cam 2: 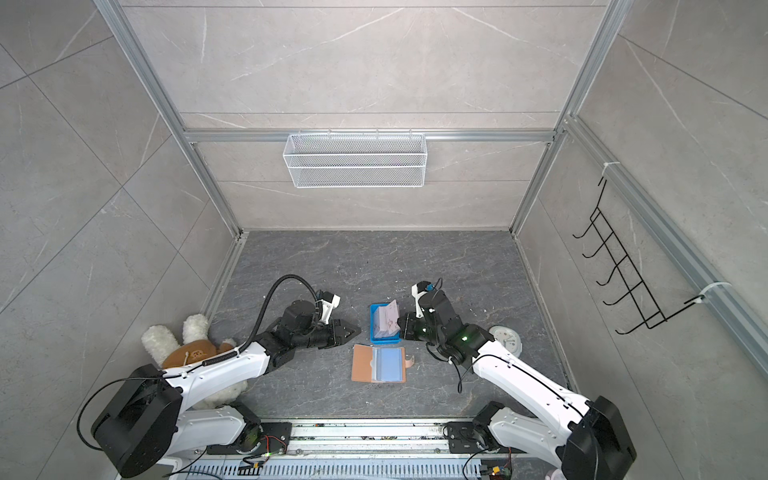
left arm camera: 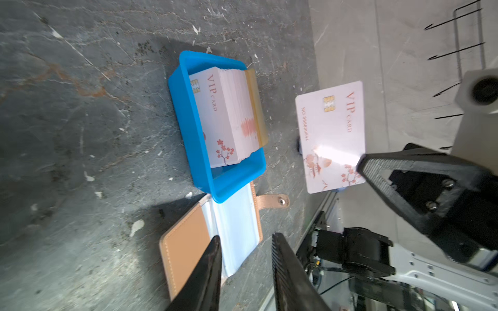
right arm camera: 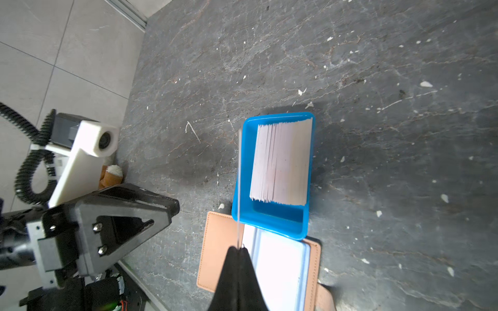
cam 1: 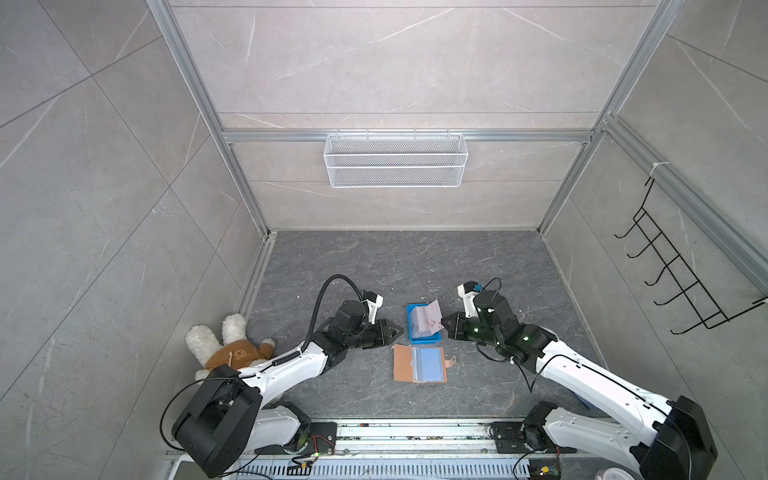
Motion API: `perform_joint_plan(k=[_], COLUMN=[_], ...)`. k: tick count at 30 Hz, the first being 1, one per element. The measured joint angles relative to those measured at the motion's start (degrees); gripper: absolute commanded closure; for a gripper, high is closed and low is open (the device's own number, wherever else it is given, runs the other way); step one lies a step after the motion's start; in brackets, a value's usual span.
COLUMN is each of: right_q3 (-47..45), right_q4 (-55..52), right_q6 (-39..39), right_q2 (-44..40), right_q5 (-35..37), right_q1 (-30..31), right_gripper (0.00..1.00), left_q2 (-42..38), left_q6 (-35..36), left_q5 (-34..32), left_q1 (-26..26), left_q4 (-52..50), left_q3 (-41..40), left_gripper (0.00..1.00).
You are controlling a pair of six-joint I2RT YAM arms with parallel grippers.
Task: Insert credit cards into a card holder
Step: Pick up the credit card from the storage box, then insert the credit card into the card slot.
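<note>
Left fingers (left arm camera: 207, 274) parted; right fingers (right arm camera: 229, 277) pinched shut on card (left arm camera: 330, 134).

Bright even light, soft shadows, glare on card (left arm camera: 330, 137), wide-angle edge distortion

Slab (cam 1: 374, 270) w/ tray (cam 1: 424, 340), card holder (cam 1: 404, 365), plush (cam 1: 232, 353), maybe clock (cam 2: 508, 338)
</note>
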Motion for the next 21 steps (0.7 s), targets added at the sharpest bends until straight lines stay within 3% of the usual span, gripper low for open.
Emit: perform_joint_plan(k=[8, 21], right_q3=[-6.9, -12.6], right_q4=[2.5, 15.1], right_q6=[2.5, 10.2], right_q2=[-9.1, -14.5], right_q5=[-3.8, -11.3], right_q1=[-0.2, -1.9], right_gripper=[1.0, 1.0], left_q2=[5.2, 7.8], left_q6=[-7.0, -14.5], left_q5=[4.6, 7.1], left_q1=[0.4, 0.4], left_q4=[18.6, 37.2], left_q3=[-7.3, -7.7], left_gripper=[0.64, 0.68])
